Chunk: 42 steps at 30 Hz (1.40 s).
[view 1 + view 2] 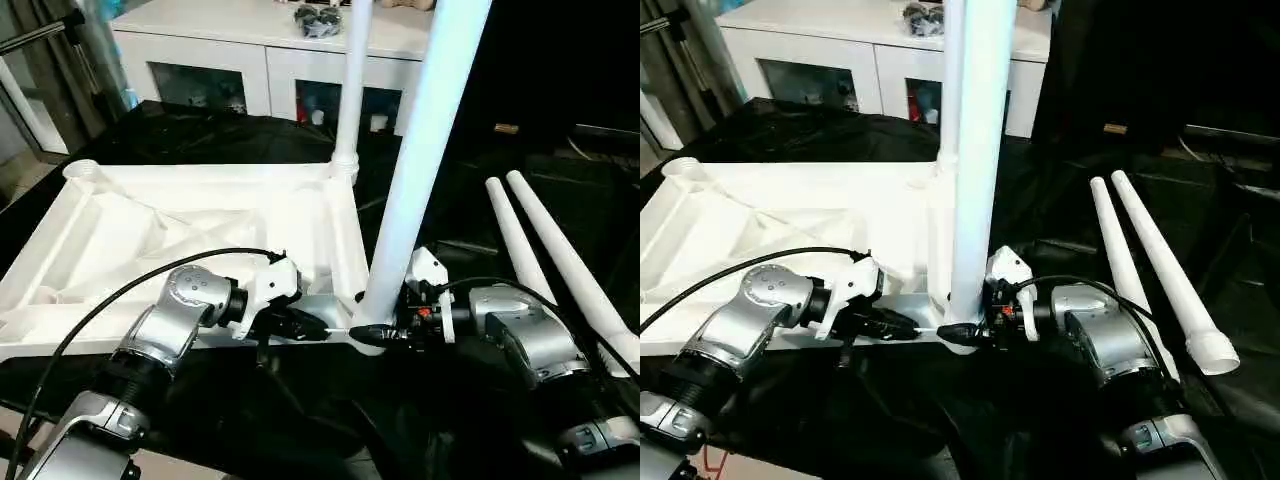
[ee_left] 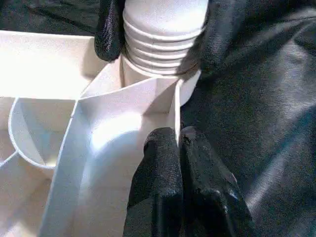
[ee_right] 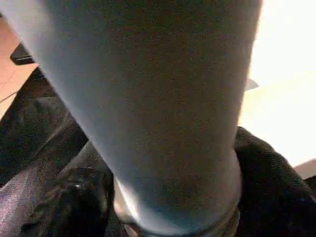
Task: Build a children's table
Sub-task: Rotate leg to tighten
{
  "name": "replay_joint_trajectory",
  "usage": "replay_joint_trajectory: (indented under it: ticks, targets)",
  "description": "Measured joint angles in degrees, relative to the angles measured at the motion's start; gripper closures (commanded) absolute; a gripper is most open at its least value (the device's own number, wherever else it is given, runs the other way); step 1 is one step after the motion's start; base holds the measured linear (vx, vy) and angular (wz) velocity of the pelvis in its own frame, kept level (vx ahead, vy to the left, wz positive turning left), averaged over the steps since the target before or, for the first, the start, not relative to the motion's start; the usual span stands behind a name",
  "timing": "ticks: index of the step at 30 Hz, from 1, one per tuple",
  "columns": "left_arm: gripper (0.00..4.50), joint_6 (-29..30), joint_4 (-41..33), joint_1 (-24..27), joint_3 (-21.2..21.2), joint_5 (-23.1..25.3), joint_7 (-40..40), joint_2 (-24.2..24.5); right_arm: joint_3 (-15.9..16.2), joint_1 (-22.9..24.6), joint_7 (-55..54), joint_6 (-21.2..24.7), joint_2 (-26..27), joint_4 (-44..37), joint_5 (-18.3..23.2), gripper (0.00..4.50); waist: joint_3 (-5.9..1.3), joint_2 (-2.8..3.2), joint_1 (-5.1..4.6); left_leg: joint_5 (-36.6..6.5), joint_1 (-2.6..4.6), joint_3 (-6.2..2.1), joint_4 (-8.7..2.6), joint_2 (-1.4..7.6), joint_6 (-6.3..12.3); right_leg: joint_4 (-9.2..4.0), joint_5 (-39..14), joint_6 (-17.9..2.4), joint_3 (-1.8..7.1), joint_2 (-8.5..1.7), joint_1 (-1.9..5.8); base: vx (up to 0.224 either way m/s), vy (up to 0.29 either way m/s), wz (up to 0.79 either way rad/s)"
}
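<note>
The top of the near leg (image 1: 425, 160) is cut off at the twelve o'clock edge of both eye views, as is the top of the far leg (image 1: 352, 90). The tabletop (image 1: 120, 240) is cut at the nine o'clock edge, and its near rim is covered by the left forearm (image 1: 165, 330). The near corner socket (image 2: 163, 74) is largely masked by the leg's threaded end. The right gripper (image 1: 962, 332) is mostly visible beside the leg, so its grip on the leg can be seen.
</note>
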Motion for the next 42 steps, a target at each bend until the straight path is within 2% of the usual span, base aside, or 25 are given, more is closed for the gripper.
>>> replay_joint_trajectory:
  ticks: [2, 8, 12, 14, 17, 21, 24, 26, 30, 31, 32, 42]
  targets:
    - [4.50, 0.04, -0.04, 0.00, 0.00, -0.03, -0.24, 0.04, 0.26, 0.48, -0.01, 0.16, -0.02, -0.75, -0.03, 1.59, 0.00, 0.00, 0.00, 0.00, -0.01, 0.00, 0.02, 0.00, 0.00, 0.00, 0.00, 0.00, 0.01, 0.00, 0.00, 0.000, 0.000, 0.00]
    - [4.50, 0.08, 0.27, -0.01, 0.04, -0.11, 0.58, -0.53, 0.20, 0.88, -1.50, 0.29, 0.79, -1.35, -0.24, 1.72, 0.00, -0.02, 0.00, 0.00, 0.00, 0.00, 0.02, -0.01, 0.01, 0.01, -0.02, 0.03, 0.02, 0.00, 0.01, 0.000, 0.000, 0.00]
    - [4.50, 0.24, 3.39, -1.86, 1.11, 2.19, 8.28, -3.19, -3.12, -0.21, -12.05, -1.57, 4.52, 2.99, -2.05, 1.73, -0.05, -0.16, -0.20, 0.00, 0.12, -0.01, 0.08, -0.04, -0.01, 0.08, -0.03, 0.07, 0.09, 0.00, 0.10, 0.000, 0.000, 0.00]
    - [4.50, 0.75, 7.81, -4.75, 1.92, 4.23, 15.34, -6.18, -5.51, -3.26, -22.84, -2.55, 8.51, 8.70, -3.14, 1.74, -0.07, -0.27, -0.76, 0.02, 0.23, -0.03, 0.15, -0.05, -0.04, 0.08, -0.14, 0.29, 0.11, 0.00, 0.15, 0.000, 0.000, 0.00]
    - [4.50, 2.21, 10.53, -6.63, 1.96, 5.30, 21.94, -9.79, -7.42, -5.56, -31.94, -2.53, 10.72, 12.48, -4.16, 1.75, -0.08, -0.28, -1.57, 0.03, 0.21, -0.05, 0.22, -0.09, -0.04, -0.04, -0.15, 0.31, 0.13, -0.02, 0.22, 0.000, 0.000, 0.00]
    - [4.50, 4.22, 14.64, -9.39, 2.55, 6.44, 30.34, -14.57, -10.90, -8.52, -43.62, -2.47, 14.38, 17.19, -4.63, 1.76, -0.09, -0.25, -1.65, 0.02, 0.17, -0.08, 0.28, -0.11, -0.03, -0.11, -0.15, 0.32, 0.15, -0.02, 0.33, 0.000, 0.000, 0.00]
    - [4.50, 4.08, 16.45, -10.23, 3.07, 7.27, 33.13, -16.27, -12.46, -10.14, -48.45, -3.86, 16.29, 20.26, -4.93, 1.76, -0.15, -0.15, -1.74, 0.02, 0.17, -0.11, 0.28, -0.12, -0.03, -0.22, -0.15, 0.32, 0.13, -0.02, 0.39, 0.000, 0.000, 0.00]
    - [4.50, 3.75, 16.48, -10.20, 3.08, 7.47, 32.98, -16.28, -12.90, -10.21, -48.53, -4.65, 16.57, 20.86, -4.80, 1.20, -0.16, -0.13, -1.76, 0.02, 0.14, -0.12, 0.28, -0.12, -0.02, -0.27, -0.15, 0.32, 0.11, -0.02, 0.39, 0.000, 0.000, 0.00]
    - [4.50, 2.79, 15.42, -9.49, 2.56, 7.53, 30.88, -15.14, -13.50, -10.19, -45.18, -4.33, 16.54, 20.80, -3.90, 0.97, -0.18, -0.10, -1.82, 0.03, 0.11, -0.13, 0.27, -0.12, -0.02, -0.26, 0.02, 0.32, 0.12, -0.02, 0.37, 0.000, 0.000, 0.00]
    - [4.50, 2.53, 15.05, -9.30, 2.49, 7.52, 30.17, -14.66, -13.31, -10.03, -43.88, -4.31, 16.27, 20.57, -3.96, 0.71, -0.19, -0.09, -1.93, 0.03, 0.11, -0.12, 0.27, -0.11, -0.02, -0.25, 0.11, 0.33, 0.12, -0.02, 0.35, 0.000, 0.000, 0.00]
    - [4.50, 2.34, 14.71, -9.13, 2.48, 7.50, 29.49, -14.25, -12.86, -9.96, -42.64, -4.35, 15.86, 20.36, -4.06, 0.63, -0.19, -0.09, -1.98, 0.02, 0.10, -0.13, 0.24, -0.10, -0.02, -0.22, 0.14, 0.32, 0.11, -0.01, 0.31, 0.000, 0.000, 0.00]
    - [4.50, -2.38, 8.24, -4.78, 1.23, 4.10, 13.87, -7.32, -4.33, -3.70, -16.18, -4.83, 4.82, 8.83, -3.64, 0.60, -0.27, 0.05, -1.27, 0.04, -0.08, -0.09, -0.01, -0.03, 0.00, -0.23, 0.02, 0.23, 0.02, 0.03, 0.12, 0.000, 0.000, 0.00]
